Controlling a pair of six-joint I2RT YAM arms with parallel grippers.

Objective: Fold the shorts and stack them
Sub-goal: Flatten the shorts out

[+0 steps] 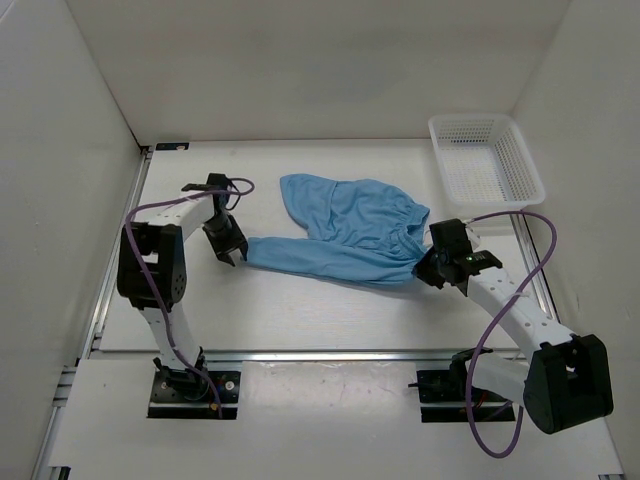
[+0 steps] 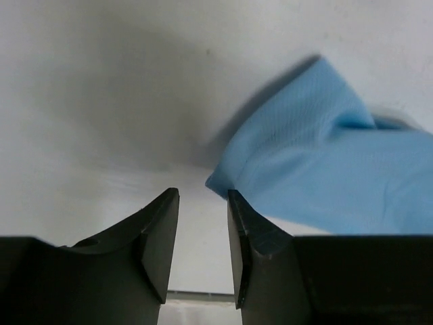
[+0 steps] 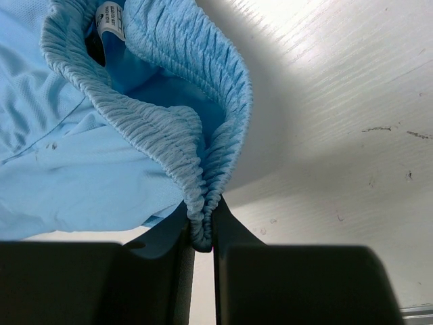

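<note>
We found one pair of shorts (image 1: 350, 232), light blue, lying on the table (image 1: 300, 310) at the centre of the overhead frame. The body was bunched toward the right and one leg was drawn out in a long strip toward the left.

The right gripper (image 3: 201, 233) was clamped tight on a fold of the gathered waistband (image 3: 169, 135), with the elastic pinched between its fingers. A small white label (image 3: 111, 19) showed inside the band.

The left gripper (image 2: 203, 203) stood partly open with nothing between its fingers. The corner of the leg hem (image 2: 223, 179) lay just beside the right-hand finger, though the blur there left us unable to say whether the two touched.

In our judgement the cloth was thin, light and limp. It would sag, stretch and slide on the smooth table, and it would hold no crease unaided. The ribbed waistband offered the firmest hold, and the hem corners were the next best for pulling the cloth flat before folding.

We counted one pair of shorts, one white mesh basket (image 1: 485, 165) at the upper right of the overhead frame, and two grippers.
</note>
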